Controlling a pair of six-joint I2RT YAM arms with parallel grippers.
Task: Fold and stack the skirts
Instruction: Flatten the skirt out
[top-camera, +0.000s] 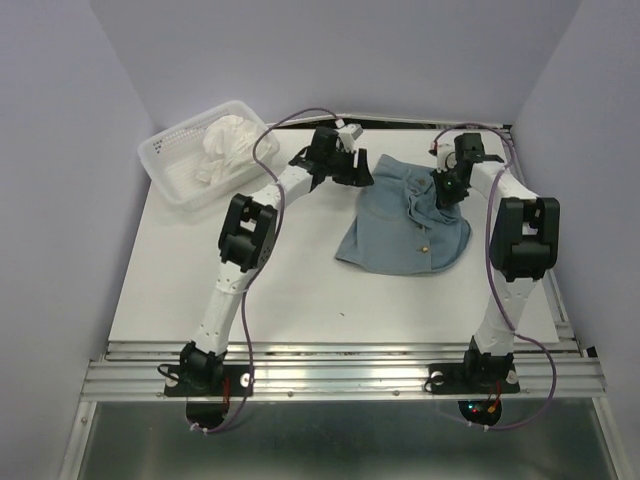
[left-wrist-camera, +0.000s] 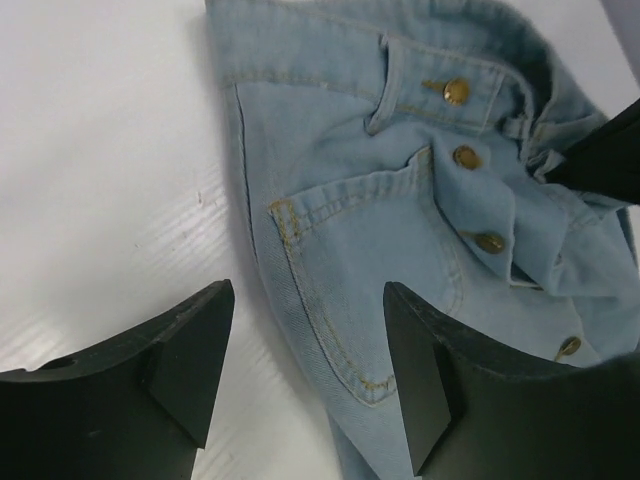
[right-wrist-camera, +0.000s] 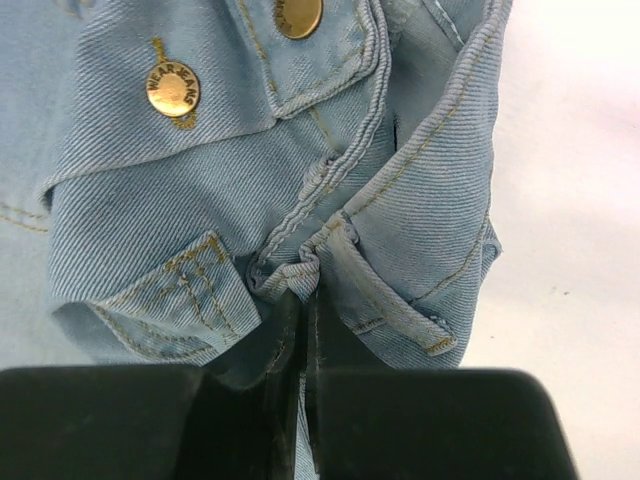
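At the far left of the bench (top-camera: 200, 290), the white skirt (top-camera: 225, 148) lies crumpled in the mesh basket (top-camera: 165, 152), well apart from both arms and untouched.

To its right, the left claw (left-wrist-camera: 305, 330) hangs with its fingers apart over the far left corner of the blue skirt (top-camera: 400, 235). From its wrist camera, one finger stands above bare bench and the other above denim, so the skirt's side edge runs up between them, just beside the stitched pocket (left-wrist-camera: 350, 290). Nothing is gripped there yet. The cloth lies to the right of this claw and below it.

The blue skirt is only partly spread flat right of the bench's middle, waistband at the far side and hem fanning toward the arm bases. Its row of brass buttons (left-wrist-camera: 468, 157) runs along that far-to-near axis.

Furthest right, the right claw (right-wrist-camera: 305, 310) is clamped tight on a bunched fold of the waistband, lifting it slightly.

The left claw is the nearer to the free corner. A fold probably depends on it dropping straight onto that edge and closing.
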